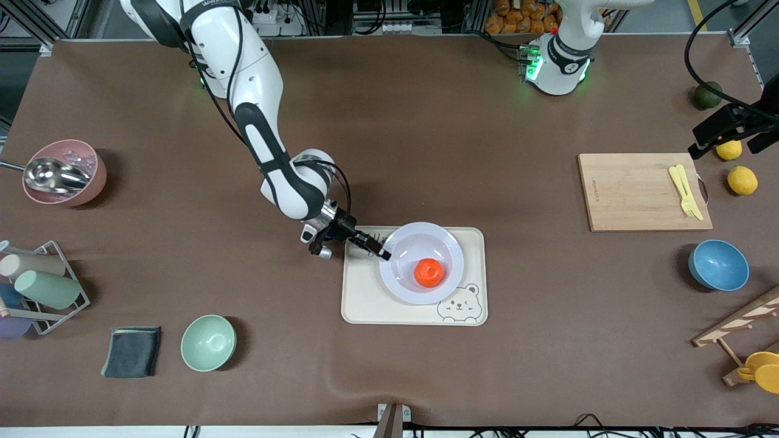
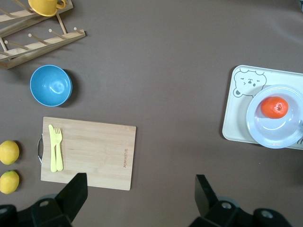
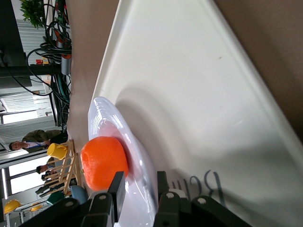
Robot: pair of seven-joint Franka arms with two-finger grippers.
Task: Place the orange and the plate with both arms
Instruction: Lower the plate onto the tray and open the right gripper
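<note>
The pale plate [image 1: 401,286] lies on the cream bear-print tray [image 1: 365,304] near the middle of the table. The orange [image 1: 429,272] sits in the plate's centre. My right gripper [image 1: 382,252] is low at the plate's rim on the side toward the right arm's end. Its fingers [image 3: 117,187] stand one on each side of the rim [image 3: 142,189], slightly apart from it, open. The orange [image 3: 104,165] is just past them. My left gripper [image 1: 727,131] is open and empty, high over the left arm's end of the table. Its wrist view shows plate [image 2: 272,137] and orange [image 2: 274,107].
A wooden cutting board [image 1: 639,191] with a yellow fork stands toward the left arm's end, with lemons [image 1: 742,180], a dark green fruit [image 1: 708,95] and a blue bowl [image 1: 718,265]. A green bowl [image 1: 208,342], grey cloth [image 1: 131,351], pink bowl [image 1: 64,172] and cup rack [image 1: 39,286] lie toward the right arm's end.
</note>
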